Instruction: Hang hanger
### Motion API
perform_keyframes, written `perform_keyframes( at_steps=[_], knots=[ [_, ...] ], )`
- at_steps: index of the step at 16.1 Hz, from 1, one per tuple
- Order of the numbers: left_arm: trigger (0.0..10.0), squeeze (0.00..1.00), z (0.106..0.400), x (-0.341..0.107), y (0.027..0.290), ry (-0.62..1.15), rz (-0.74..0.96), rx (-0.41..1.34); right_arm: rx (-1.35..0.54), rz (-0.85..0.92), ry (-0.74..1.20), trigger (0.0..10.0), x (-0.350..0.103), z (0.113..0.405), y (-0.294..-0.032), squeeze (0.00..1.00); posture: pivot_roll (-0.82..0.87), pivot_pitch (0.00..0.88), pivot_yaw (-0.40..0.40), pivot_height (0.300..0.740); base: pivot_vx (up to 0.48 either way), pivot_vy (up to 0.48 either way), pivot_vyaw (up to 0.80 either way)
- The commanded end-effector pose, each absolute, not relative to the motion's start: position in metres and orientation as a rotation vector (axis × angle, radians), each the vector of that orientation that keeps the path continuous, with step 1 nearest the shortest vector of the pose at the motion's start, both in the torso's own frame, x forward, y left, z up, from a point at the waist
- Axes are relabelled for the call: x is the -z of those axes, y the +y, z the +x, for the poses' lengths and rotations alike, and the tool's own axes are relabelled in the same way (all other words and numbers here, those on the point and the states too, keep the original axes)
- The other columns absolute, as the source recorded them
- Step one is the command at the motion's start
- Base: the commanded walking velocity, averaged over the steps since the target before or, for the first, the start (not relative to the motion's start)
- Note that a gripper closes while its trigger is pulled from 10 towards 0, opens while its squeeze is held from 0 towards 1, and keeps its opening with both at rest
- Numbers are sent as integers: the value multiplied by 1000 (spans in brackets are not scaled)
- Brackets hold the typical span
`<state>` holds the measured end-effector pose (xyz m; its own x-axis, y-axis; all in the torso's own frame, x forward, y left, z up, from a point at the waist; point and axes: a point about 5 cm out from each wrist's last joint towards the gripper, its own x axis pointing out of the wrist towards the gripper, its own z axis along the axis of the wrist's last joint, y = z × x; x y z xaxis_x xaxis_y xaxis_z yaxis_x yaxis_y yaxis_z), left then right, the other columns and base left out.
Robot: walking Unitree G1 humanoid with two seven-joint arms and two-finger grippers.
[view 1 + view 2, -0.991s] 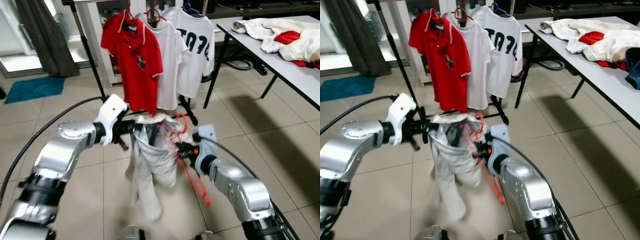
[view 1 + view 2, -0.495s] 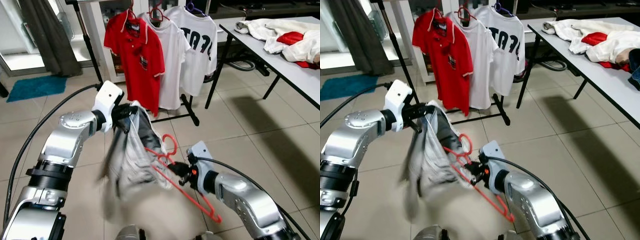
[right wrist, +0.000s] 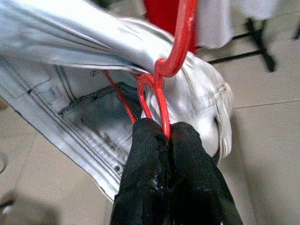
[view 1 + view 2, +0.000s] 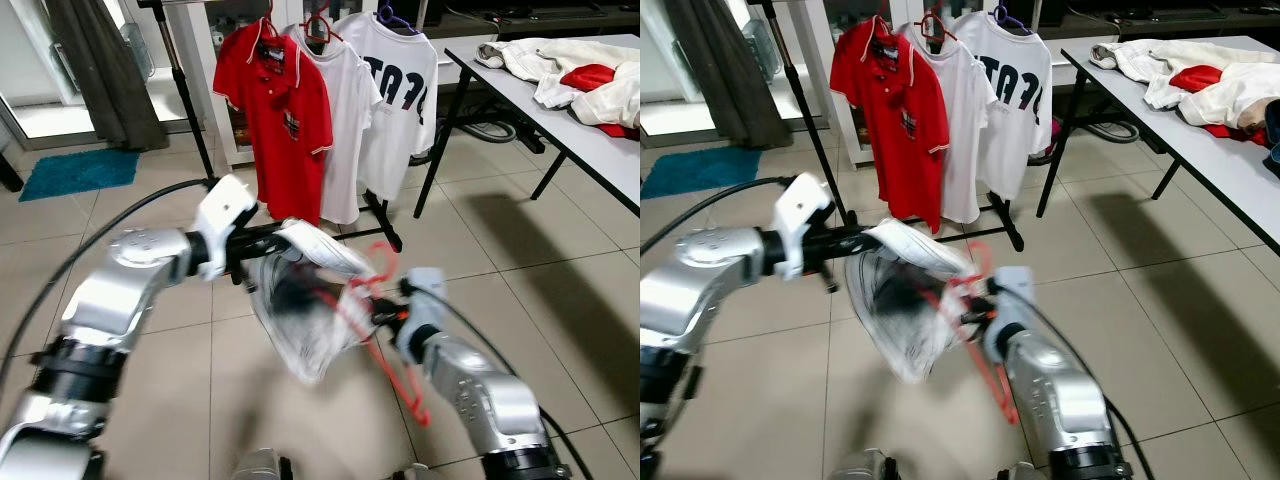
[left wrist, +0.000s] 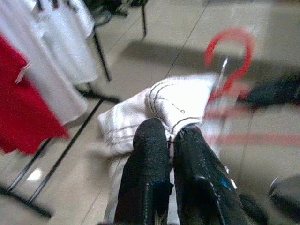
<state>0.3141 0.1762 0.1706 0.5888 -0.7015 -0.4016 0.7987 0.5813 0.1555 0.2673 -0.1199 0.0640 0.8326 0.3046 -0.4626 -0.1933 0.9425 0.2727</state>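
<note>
Right now both grippers are closed on the load in front of the robot: the left gripper (image 5: 169, 136) has its 2 black fingers pinched together on a folded edge of the pale garment (image 4: 300, 320), and the right gripper (image 3: 164, 133) has its fingers clamped on the thin red wire of the hanger (image 3: 180, 40) just below the hook. The garment, which looks like light denim with stitched seams and a rivet, hangs between the 2 arms above the tiled floor (image 4: 560, 260), blurred in the head views, so its exact drape cannot be told. The hanger's red hook curls up near the right gripper, with the rest of the wire partly wrapped in cloth. Beyond stands the clothes rack (image 4: 185, 95), well apart from the arms, carrying 3 shirts: a red polo (image 4: 280, 110), a white shirt (image 4: 340, 120) and a white jersey with dark numerals (image 4: 395, 90). A table (image 4: 560, 130) with heaped clothes stands to the robot's right. As a judgement, the garment is soft and floppy with some weight, likely to swing and slide along the smooth wire, while the hanger is light, stiff and slippery in a narrow pinch. Holding the neck just under the hook seems the best place, leaving the hook free to catch the rail, with the cloth supported at a seam or waistband.
</note>
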Motion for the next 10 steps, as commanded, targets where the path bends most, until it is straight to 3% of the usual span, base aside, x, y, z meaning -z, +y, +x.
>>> perform_keyframes(
  at_steps=[1, 5, 8, 10],
  knots=[
    [510, 0, 313, -176, 184, 301, 407, 872, -170, 231, 463, 10000, -73, 275, -135, 0, 37, 0, 49, 705, 0, 0, 0],
    [980, 0, 317, -180, 188, 288, 426, 792, -137, 217, 457, 10000, -76, 281, -135, 0, 53, 0, 31, 705, 0, 0, 0],
    [941, 0, 326, -180, 190, 278, 422, 701, -204, 177, 481, 10000, -74, 276, -126, 0, 49, 0, 33, 705, 0, 0, 0],
    [392, 0, 329, -178, 193, 297, 396, 653, -219, 161, 498, 10000, -72, 271, -125, 0, 44, 0, 40, 705, 0, 0, 0]
  ],
)
